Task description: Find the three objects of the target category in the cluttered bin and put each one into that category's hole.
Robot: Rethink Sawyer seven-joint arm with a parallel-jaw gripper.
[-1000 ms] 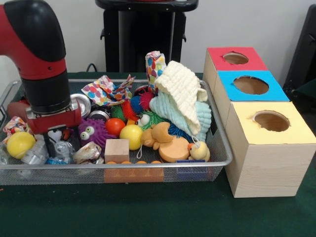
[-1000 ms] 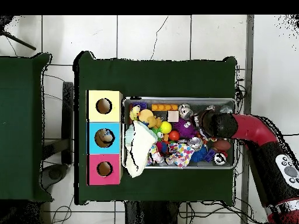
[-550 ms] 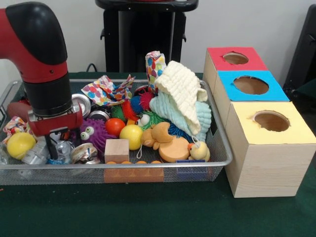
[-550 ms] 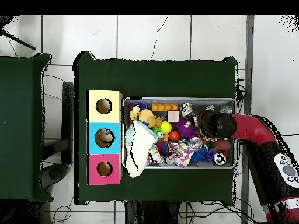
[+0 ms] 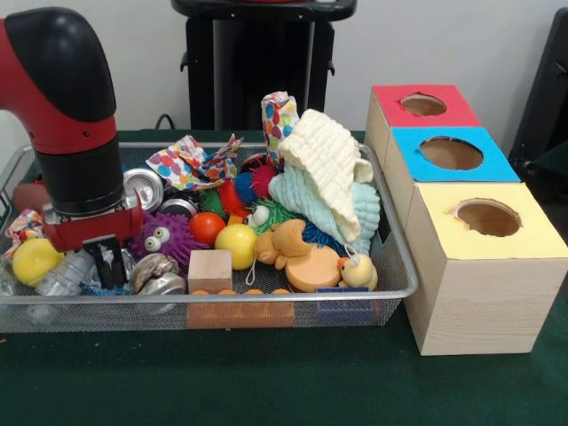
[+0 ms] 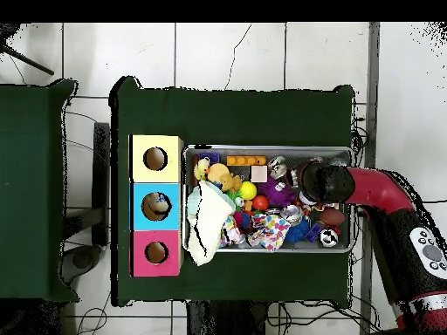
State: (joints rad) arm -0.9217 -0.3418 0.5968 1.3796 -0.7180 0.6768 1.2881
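Observation:
My gripper [image 5: 108,263] is down inside the wire bin [image 5: 266,297] at its left end, low among crushed clear plastic bottles and a crushed silver can. One crushed bottle [image 5: 60,275] lies just to its left and the crushed can just to its right. Whether it holds anything is hidden by the clutter. In the overhead view the red arm [image 6: 367,190] covers the gripper. Two upright silver cans [image 5: 144,188] stand behind the wrist. Three wooden boxes stand to the right of the bin, with a red-topped hole [image 5: 423,105], a blue-topped hole [image 5: 451,153] and a yellow-topped hole [image 5: 488,217].
The bin also holds a purple spiky toy with eyes [image 5: 167,238], yellow balls [image 5: 236,245], an orange ball [image 5: 207,227], a wooden block [image 5: 210,271], orange duck toys [image 5: 302,257], folded cloths [image 5: 333,177] and spotted fabric [image 5: 191,162]. Something lies in the blue box's hole [image 6: 157,205].
The arm has shifted toward the bin's near rim and sunk a little lower among the bottles and the can. The crushed can beside it has been nudged.

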